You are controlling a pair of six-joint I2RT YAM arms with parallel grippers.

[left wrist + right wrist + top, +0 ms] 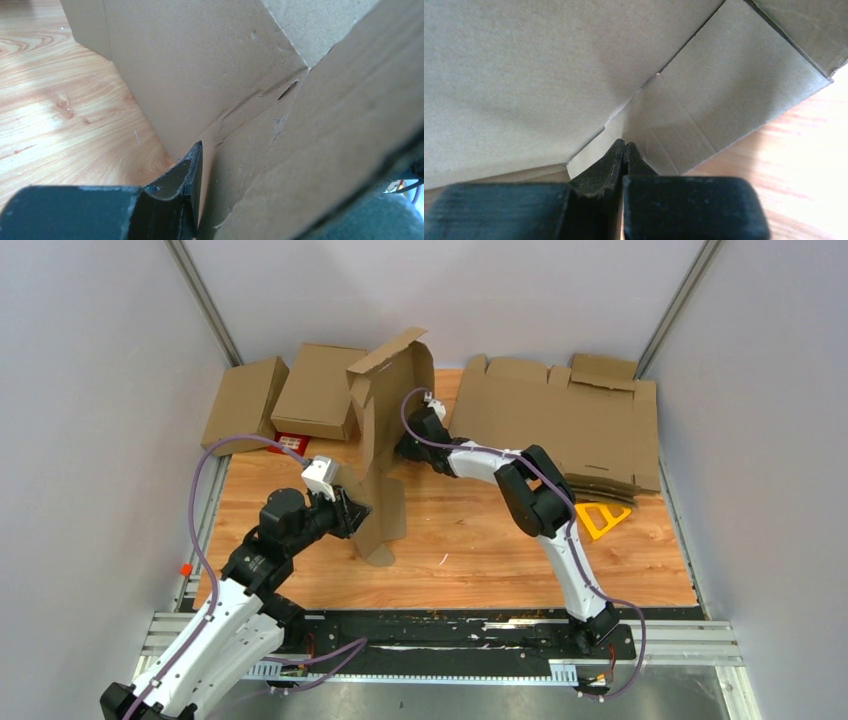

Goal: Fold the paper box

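Working outward from the left gripper (352, 512): its jaws stand partly apart around a lower flap of the paper box (385, 430), and I cannot tell whether either finger presses on the flap. The right gripper (624, 143) is closed tight on nothing, its tip nosed into an inner crease from the other side. The box stands on end near the middle of the desk, with its top flaps splayed.

To fold well, I judge the right tip should brace the crease as a backstop while the left swings the flap along its score line, not across it.

Bare desk lies toward the near edge. The sheaf of flat sheets (570, 425) at the far right corner and two folded cartons (315, 390) at the far left corner crowd the box, so I would sweep nearward.
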